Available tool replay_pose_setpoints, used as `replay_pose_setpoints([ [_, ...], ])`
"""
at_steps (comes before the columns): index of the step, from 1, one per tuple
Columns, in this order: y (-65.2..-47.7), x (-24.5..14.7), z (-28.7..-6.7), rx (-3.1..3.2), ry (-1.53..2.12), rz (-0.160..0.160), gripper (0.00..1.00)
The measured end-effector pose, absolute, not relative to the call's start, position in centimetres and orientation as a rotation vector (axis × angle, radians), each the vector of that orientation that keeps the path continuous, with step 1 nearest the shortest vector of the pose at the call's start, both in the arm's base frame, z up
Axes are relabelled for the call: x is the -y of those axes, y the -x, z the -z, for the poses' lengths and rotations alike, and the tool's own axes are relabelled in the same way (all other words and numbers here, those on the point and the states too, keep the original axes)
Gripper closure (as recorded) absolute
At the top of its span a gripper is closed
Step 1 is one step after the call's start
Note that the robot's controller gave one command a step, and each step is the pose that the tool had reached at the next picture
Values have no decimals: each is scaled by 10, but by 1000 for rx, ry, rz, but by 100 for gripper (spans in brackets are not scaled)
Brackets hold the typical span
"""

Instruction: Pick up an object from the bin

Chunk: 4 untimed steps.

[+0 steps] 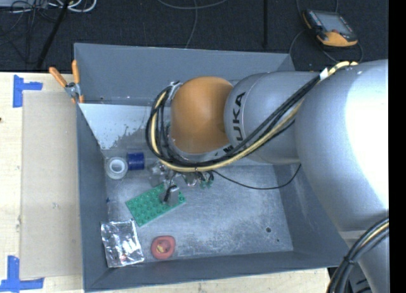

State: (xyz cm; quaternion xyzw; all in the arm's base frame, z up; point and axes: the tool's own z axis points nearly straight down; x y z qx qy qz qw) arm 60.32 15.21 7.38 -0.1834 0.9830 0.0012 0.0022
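The gripper (169, 190) hangs over a green studded plate (147, 208) near the bin's (190, 63) left side. Whether it is spread or closed cannot be told.

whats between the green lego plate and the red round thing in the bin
Nothing. In the camera view, only bare grey bin floor separates the green plate from the red disc.

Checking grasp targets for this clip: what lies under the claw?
A flat green studded plate on the bin floor; the claw is above its upper right end. The arm covers the floor just behind that end, so anything there is hidden.
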Motion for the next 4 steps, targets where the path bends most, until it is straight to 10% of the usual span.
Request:
replay_pose_setpoints([
  [1,-625,-158,-222,-3077,572,-2,100],
  [2,-623,-157,-217,-3087,569,-1,0],
  [3,-550,-146,-68,-3040,832,-2,0],
  [4,-553,-146,-73,-3031,824,-2,100],
])
